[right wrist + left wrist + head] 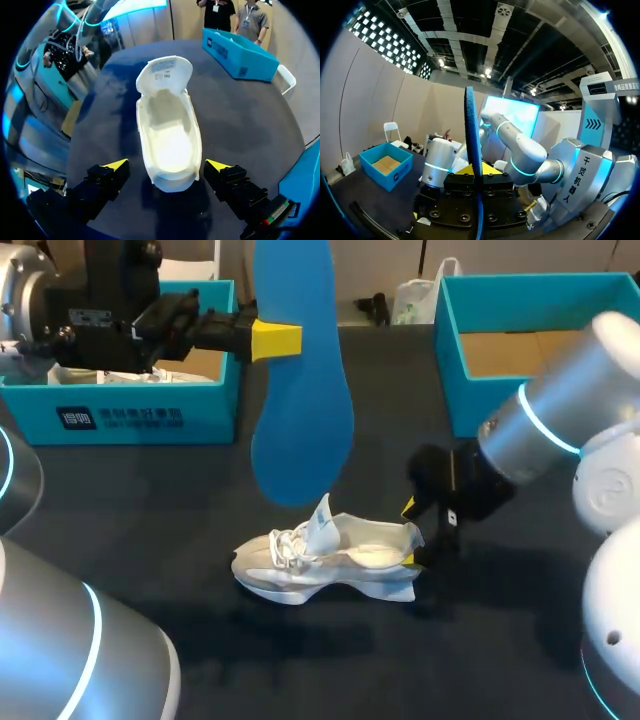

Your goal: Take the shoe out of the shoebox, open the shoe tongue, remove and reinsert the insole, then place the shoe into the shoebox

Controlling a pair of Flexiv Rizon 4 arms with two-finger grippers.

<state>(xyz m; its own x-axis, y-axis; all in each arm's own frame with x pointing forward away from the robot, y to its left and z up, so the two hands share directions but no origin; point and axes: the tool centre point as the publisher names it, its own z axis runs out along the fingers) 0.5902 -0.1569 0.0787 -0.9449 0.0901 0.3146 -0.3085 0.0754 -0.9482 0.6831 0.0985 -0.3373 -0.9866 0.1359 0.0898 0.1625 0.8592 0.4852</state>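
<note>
Room lies open on the table all round the shoe, which rests on its sole in the middle, toe toward the left edge and tongue up; the left box and right box stand at the far corners. High over the far side the left gripper pinches the blue insole, seen edge-on between its tips in the left wrist view. The right gripper is spread wide astride the heel, and only its wrist view shows gaps on both sides.

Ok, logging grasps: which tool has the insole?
The left tool, shut on the blue insole, raised above the shoe. The right tool is open around the shoe's heel.
</note>
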